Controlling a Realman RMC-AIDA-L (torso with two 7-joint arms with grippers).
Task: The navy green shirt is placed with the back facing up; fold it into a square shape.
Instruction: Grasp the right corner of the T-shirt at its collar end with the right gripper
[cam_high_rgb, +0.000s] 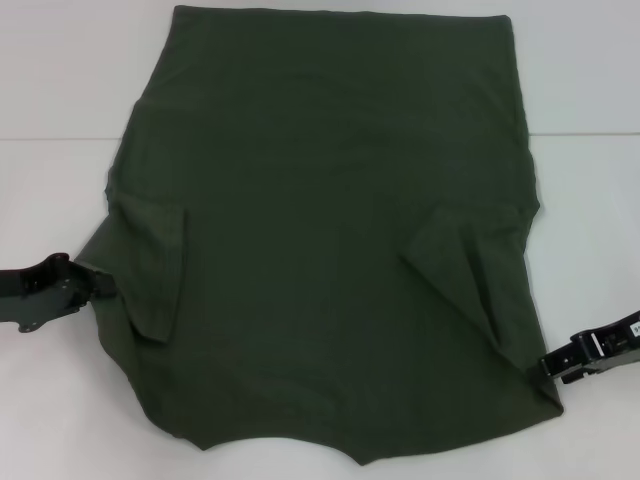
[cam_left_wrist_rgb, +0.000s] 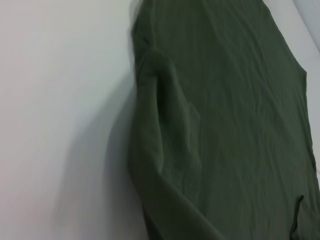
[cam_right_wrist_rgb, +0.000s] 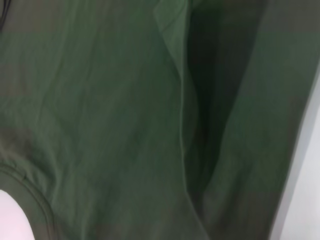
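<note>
A plain white table (cam_high_rgb: 60, 120) carries the work. The navy green shirt (cam_high_rgb: 330, 230) lies spread flat across its middle, plain side up, collar end nearest the robot. Both short sleeves are folded inward onto the body: the left sleeve (cam_high_rgb: 150, 265) and the right sleeve (cam_high_rgb: 470, 260) each form a loose flap.

The left gripper (cam_high_rgb: 95, 282) sits at the shirt's left edge, beside the folded left sleeve, its tips touching the cloth. The right gripper (cam_high_rgb: 552, 365) sits at the shirt's right edge, below the right sleeve, by the shoulder. The left gripper's fingers are clamped on the cloth; whether the right gripper's are apart or clamped cannot be told.
</note>
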